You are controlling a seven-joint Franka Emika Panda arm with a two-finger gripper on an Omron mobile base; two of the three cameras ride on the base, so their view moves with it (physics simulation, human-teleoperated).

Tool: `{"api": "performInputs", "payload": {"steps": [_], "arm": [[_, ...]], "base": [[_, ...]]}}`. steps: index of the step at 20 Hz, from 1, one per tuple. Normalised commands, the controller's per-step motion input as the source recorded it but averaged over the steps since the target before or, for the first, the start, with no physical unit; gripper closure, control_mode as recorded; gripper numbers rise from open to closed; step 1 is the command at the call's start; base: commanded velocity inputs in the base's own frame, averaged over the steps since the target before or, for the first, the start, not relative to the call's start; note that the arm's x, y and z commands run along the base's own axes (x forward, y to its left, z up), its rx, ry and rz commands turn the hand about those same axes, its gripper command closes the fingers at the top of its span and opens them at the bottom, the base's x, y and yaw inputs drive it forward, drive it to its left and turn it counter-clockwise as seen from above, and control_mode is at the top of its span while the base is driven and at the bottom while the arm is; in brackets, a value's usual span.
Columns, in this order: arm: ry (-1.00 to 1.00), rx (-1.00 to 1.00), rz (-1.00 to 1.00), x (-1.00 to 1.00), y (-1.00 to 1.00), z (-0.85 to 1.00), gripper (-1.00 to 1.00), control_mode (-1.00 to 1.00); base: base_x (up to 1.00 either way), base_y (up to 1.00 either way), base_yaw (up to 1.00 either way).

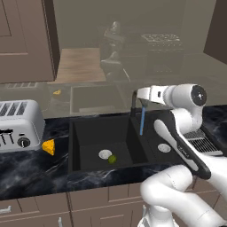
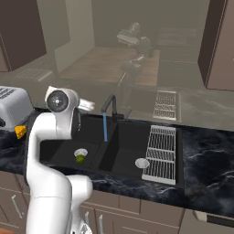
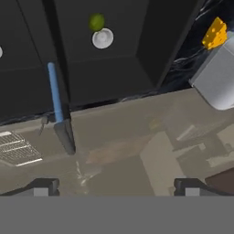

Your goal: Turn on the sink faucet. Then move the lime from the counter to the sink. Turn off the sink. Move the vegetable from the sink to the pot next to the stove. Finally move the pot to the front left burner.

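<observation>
Nearest you, the white arm fills the foreground of both base views, and its gripper [image 3: 116,186] hangs spread wide with nothing between the finger tips [image 3: 43,186], up beside the sink faucet [image 1: 136,103]. In the hand view the tips frame the back wall just behind the black spout.

A thin blue stream of water [image 1: 142,120] falls from the spout into the sink [image 1: 91,157], so the tap is running. The lime [image 1: 112,158] already lies on the floor of the left basin, just beside the round silver drain [image 1: 105,154], touching or nearly so. The cheese wedge [image 1: 48,146] sits on the worktop [image 1: 31,170] next to the toaster [image 1: 20,125], well apart from the lime. A white rack [image 2: 162,152] covers part of the right basin.

Judging from this, shutting off the water is your next step. After that, treat the lime as light, firm and round: it will likely be wet, so expect it to slip or roll across the smooth basin floor when touched. You would do best to come down from straight above, set one finger on each side across its widest part, and close gently but fully before lifting clear of the basin walls.
</observation>
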Motion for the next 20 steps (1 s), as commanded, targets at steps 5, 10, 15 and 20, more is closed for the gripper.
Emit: {"api": "performInputs", "payload": {"steps": [5,10,15,20], "arm": [[0.20,0.12,-0.06,-0.05,-0.62,0.27,-1.00,-1.00],[0.13,0.14,-0.09,-0.10,-0.70,-0.11,-1.00,-1.00],[0.01,0.23,-0.07,-0.14,-0.57,-0.43,-1.00,-1.00],[0.16,0.35,-0.18,0.07,-0.35,-0.28,-1.00,-1.00]], "base": [[0.00,0.00,0.00],[0.00,0.00,0.00],[0.00,0.00,0.00],[0.00,0.00,0.00]]}}
